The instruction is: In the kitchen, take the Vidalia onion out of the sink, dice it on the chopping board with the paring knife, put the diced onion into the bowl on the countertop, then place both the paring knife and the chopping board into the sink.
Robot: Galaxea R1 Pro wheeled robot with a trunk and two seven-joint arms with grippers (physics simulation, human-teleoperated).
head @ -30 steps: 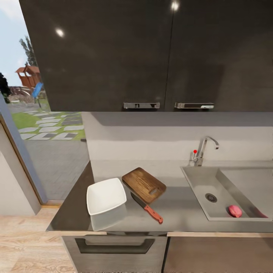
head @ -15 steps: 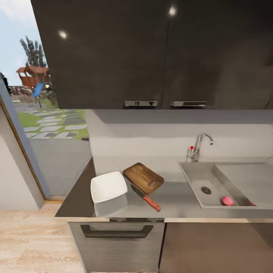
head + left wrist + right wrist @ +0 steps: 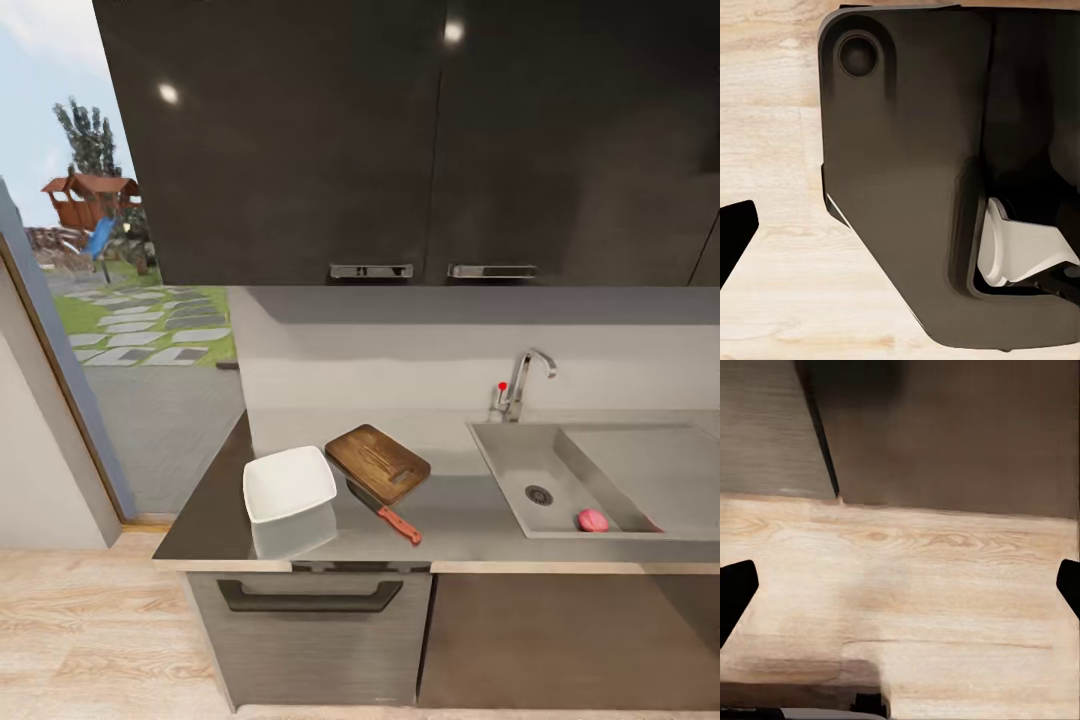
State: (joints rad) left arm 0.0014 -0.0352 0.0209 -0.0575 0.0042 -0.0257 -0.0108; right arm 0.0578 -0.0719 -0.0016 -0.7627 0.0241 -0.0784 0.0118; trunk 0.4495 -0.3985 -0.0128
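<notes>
From the head view, the countertop [image 3: 460, 520] runs across the kitchen under glossy black upper cabinets [image 3: 400, 140] with chrome bar handles. Taking the chopping board [image 3: 378, 463] as the dial's centre, the white bowl [image 3: 288, 484] sits at about eight o'clock, just beside the board's corner. The paring knife [image 3: 384, 511] lies at about five o'clock, its dark blade tip at the board's near edge and its red-orange handle pointing toward the counter's front. The sink [image 3: 520, 465] is at three o'clock, well apart from the board, with the chrome tap [image 3: 525, 378] and small red knob [image 3: 502, 386] behind its basin. The pinkish Vidalia onion [image 3: 592, 520] rests in the basin near the front wall, at about four o'clock from the drain [image 3: 539, 495]. A doorway at nine o'clock opens onto a garden path.

In the left wrist view, a dark robot body part [image 3: 922, 165] covers a pale wooden floor [image 3: 772, 150]; one black fingertip [image 3: 735, 232] shows, so I cannot tell how the left gripper stands.

In the right wrist view, the right gripper [image 3: 900, 585] is spread wide, black fingertips [image 3: 733, 589] at opposite edges over the floor below the dark lower cabinets [image 3: 945, 435].
</notes>
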